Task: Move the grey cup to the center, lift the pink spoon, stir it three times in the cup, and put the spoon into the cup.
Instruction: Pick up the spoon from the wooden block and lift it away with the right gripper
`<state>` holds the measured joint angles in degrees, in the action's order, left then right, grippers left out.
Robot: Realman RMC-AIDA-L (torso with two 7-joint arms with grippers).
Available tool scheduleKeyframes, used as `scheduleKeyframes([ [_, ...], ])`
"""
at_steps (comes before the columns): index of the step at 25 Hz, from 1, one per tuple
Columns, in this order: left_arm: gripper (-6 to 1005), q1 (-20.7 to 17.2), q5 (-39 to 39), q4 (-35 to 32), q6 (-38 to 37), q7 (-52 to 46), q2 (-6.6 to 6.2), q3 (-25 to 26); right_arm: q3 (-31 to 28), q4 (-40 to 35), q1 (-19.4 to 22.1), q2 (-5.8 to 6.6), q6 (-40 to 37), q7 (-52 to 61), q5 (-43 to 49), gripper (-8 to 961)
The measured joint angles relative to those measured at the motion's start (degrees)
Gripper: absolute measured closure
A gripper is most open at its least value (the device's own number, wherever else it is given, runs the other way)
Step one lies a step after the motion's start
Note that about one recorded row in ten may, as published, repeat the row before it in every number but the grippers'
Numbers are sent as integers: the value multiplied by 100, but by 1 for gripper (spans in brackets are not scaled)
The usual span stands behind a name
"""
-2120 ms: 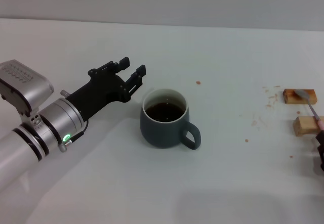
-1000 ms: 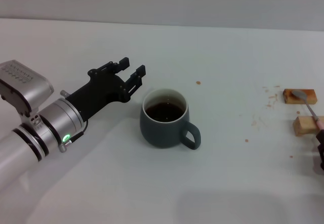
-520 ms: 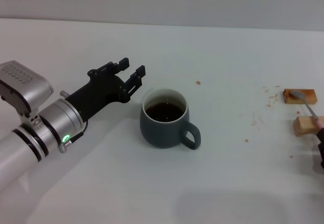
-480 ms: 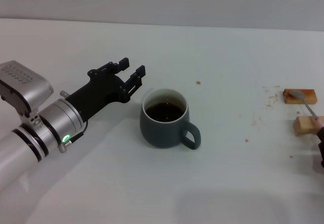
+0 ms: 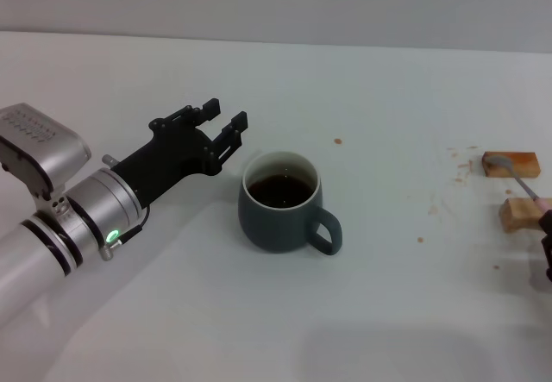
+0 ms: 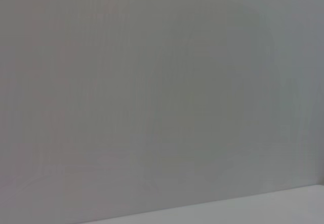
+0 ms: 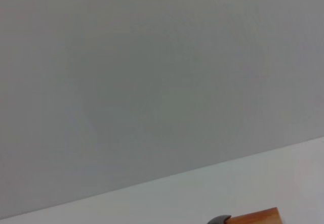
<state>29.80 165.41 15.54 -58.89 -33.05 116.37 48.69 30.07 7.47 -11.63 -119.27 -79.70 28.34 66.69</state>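
Observation:
The grey cup (image 5: 278, 212) stands at the table's middle with dark liquid in it, its handle toward the front right. My left gripper (image 5: 226, 113) is open and empty, just behind and left of the cup, not touching it. The pink spoon (image 5: 517, 181) lies at the far right across two wooden blocks, and its metal bowl, neck and part of its pink handle show. Its handle end runs into my right gripper (image 5: 547, 246) at the picture's right edge, which grips it. The spoon's bowl (image 7: 219, 219) shows at the edge of the right wrist view.
Two small wooden blocks, the far one (image 5: 515, 163) and the near one (image 5: 517, 216), sit at the right; the far one also shows in the right wrist view (image 7: 255, 217). Brown crumbs and spots (image 5: 435, 208) are scattered between the cup and the blocks. The left wrist view shows only a blank wall and a strip of white table.
The spoon's bowl has crept left and toward me on the far block, and the pink handle has moved along with the right gripper. The left arm and cup have not moved.

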Motion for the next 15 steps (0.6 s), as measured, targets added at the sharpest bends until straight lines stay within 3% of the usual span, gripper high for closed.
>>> scheduleKeyframes([
  [15, 527, 0, 0, -50, 0, 0, 37, 1, 60, 0, -92, 0, -10, 4, 174, 817],
])
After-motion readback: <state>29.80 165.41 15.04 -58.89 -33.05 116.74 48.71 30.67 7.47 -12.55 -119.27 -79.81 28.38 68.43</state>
